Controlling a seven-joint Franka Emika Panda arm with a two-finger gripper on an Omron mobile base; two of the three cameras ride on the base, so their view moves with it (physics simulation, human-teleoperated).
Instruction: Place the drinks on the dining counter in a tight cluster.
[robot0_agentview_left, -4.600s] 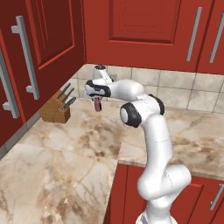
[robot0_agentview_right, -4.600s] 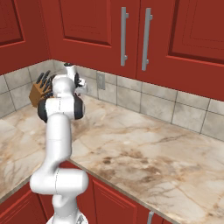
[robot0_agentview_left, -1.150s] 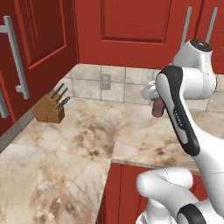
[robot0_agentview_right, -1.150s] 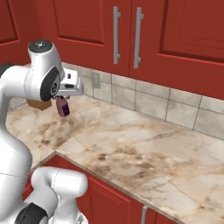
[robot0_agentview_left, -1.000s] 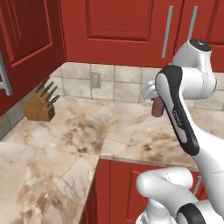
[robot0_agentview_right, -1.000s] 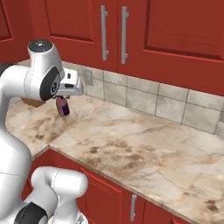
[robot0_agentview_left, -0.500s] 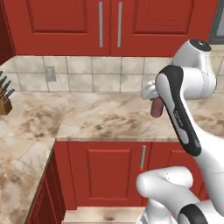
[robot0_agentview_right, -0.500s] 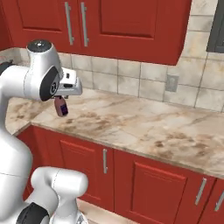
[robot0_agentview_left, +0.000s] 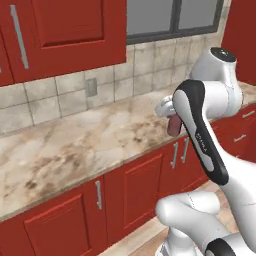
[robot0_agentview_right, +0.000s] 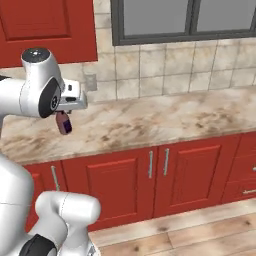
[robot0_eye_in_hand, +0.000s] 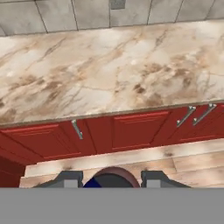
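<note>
A short maroon can (robot0_agentview_left: 174, 125) hangs in the air beside the arm, held in my gripper (robot0_agentview_left: 170, 120), which is shut on it. The right base view has the same can (robot0_agentview_right: 63, 122) under the gripper (robot0_agentview_right: 64, 119), seen against the marble of the wall counter. In the hand view the can's rounded maroon top (robot0_eye_in_hand: 114, 177) sits between the two fingertips (robot0_eye_in_hand: 68, 179). The dining counter and the other drinks are out of view.
A marble wall counter (robot0_agentview_left: 75, 145) runs across the scene over red cabinet doors (robot0_agentview_right: 185, 170) with metal handles. Behind it are a tiled backsplash with an outlet (robot0_agentview_left: 91, 86), red upper cabinets and a dark window (robot0_agentview_right: 200, 17). Wood floor (robot0_agentview_right: 200, 235) lies below.
The whole scene has slid sideways as the base turns: the knife block and corner have left view and a window has come in. The arm's pose and the held can are unchanged.
</note>
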